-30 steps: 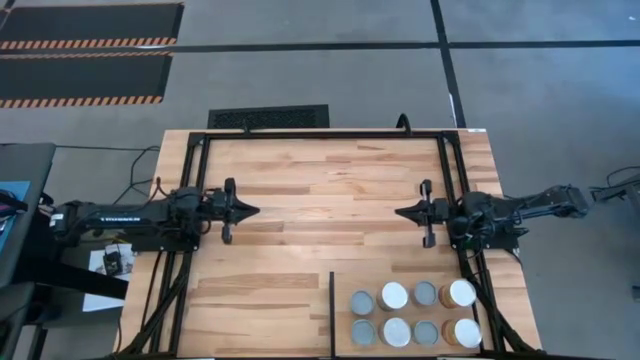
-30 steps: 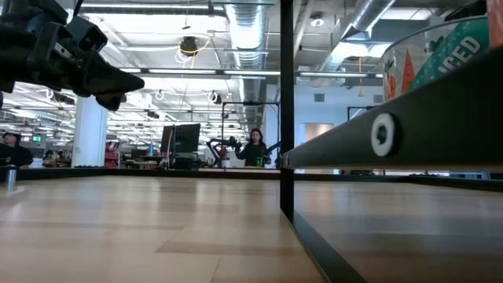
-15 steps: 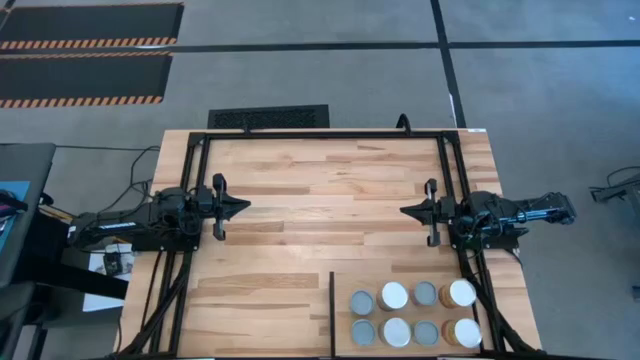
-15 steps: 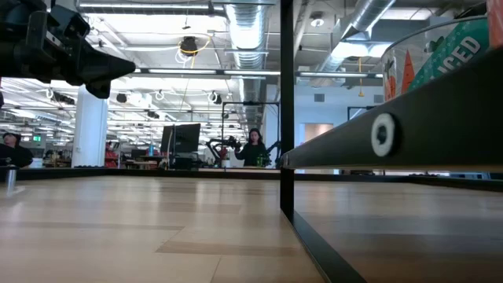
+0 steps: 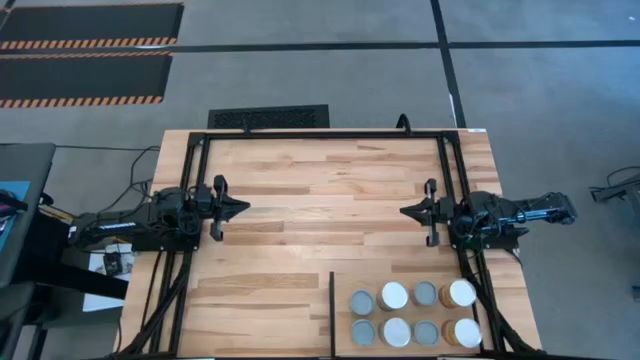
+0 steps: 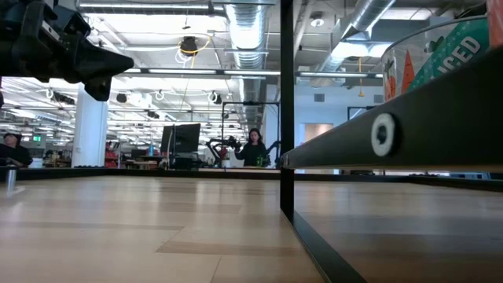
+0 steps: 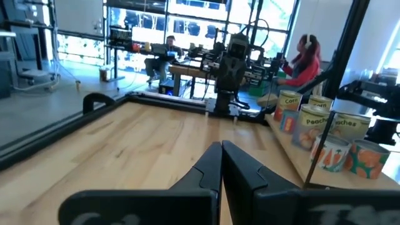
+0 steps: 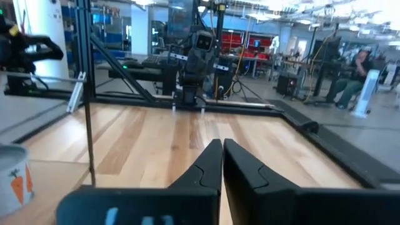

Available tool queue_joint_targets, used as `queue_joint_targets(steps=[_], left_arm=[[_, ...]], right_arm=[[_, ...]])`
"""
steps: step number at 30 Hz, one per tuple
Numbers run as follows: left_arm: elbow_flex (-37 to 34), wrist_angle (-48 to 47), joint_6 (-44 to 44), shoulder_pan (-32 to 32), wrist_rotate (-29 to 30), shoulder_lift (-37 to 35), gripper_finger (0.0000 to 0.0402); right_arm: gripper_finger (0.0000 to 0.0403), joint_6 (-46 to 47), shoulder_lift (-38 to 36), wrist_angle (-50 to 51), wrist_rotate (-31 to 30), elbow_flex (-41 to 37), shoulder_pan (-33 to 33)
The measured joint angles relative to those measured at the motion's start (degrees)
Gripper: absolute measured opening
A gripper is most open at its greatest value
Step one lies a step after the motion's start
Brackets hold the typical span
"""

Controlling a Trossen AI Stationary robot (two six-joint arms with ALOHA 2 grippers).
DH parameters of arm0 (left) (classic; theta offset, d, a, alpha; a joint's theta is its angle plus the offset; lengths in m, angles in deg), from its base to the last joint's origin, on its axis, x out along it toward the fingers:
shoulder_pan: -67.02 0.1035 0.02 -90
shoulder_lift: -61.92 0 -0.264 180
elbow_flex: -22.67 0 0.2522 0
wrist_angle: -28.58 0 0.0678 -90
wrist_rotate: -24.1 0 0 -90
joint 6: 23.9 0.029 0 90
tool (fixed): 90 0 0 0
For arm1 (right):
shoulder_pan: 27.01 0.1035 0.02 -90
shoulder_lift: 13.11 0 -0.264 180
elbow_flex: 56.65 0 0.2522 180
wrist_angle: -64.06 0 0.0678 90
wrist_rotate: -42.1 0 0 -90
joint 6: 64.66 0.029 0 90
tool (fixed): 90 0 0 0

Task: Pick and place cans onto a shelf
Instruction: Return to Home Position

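Note:
Several cans (image 5: 415,313) with silver-grey or white tops stand upright in two rows on the shelf (image 5: 345,288), the light-wood section at the table's near right, edged by a thin black divider bar (image 5: 331,312). The left wrist view shows their labelled sides (image 7: 325,134); the right wrist view shows one can (image 8: 12,178). My left gripper (image 5: 246,207) is shut and empty above the table's left side. My right gripper (image 5: 403,212) is slightly open and empty above the right side, beyond the cans toward the far edge. Both point toward the table's middle.
A black metal frame (image 5: 320,134) runs along the table's far edge and down both sides. The wide wooden tabletop (image 5: 320,200) lies between the two grippers. In the low view the black divider post (image 6: 286,110) stands close by, and people sit in the room behind.
My left gripper has drawn back toward the table's left edge and a little toward the far edge. My right gripper has drawn back slightly toward the right edge. Both have then kept still. The cans have not moved.

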Motion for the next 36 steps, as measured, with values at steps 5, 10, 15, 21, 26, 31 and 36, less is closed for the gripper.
queue_joint_targets(steps=[5, 10, 15, 21, 26, 31, 36], left_arm=[[0.0, 0.0, -0.5, 0.0, 0.0, 0.0, 0.0], [0.0, 0.0, -0.5, 0.0, 0.2, 0.0, 0.0], [0.0, 0.0, -0.5, 0.0, 0.2, 0.0, 0.0], [0.0, 0.0, -0.5, 0.0, 0.2, 0.0, 0.0], [0.0, 0.0, -0.5, 0.0, 0.2, 0.0, 0.0], [0.0, 0.0, -0.5, 0.0, 0.2, 0.0, 0.0], [0.0, 0.0, -0.5, 0.0, 0.2, 0.0, 0.0]], right_arm=[[0.0038, -2.2, 0.0, 0.1, 0.0, 0.0, 0.0], [0.0035, -2.2, 0.0, 0.1, 0.0, 0.0, 0.0], [0.0036, -2.2, 0.0, 0.1, -0.1, 0.0, 0.0], [0.0034, -2.3, 0.0, 0.1, -0.1, 0.0, 0.0], [0.0034, -2.3, 0.0, 0.1, -0.1, 0.0, 0.0], [0.0032, -2.3, 0.0, 0.1, -0.1, -0.1, 0.0], [0.0032, -2.3, 0.0, 0.1, -0.1, -0.1, 0.0]])
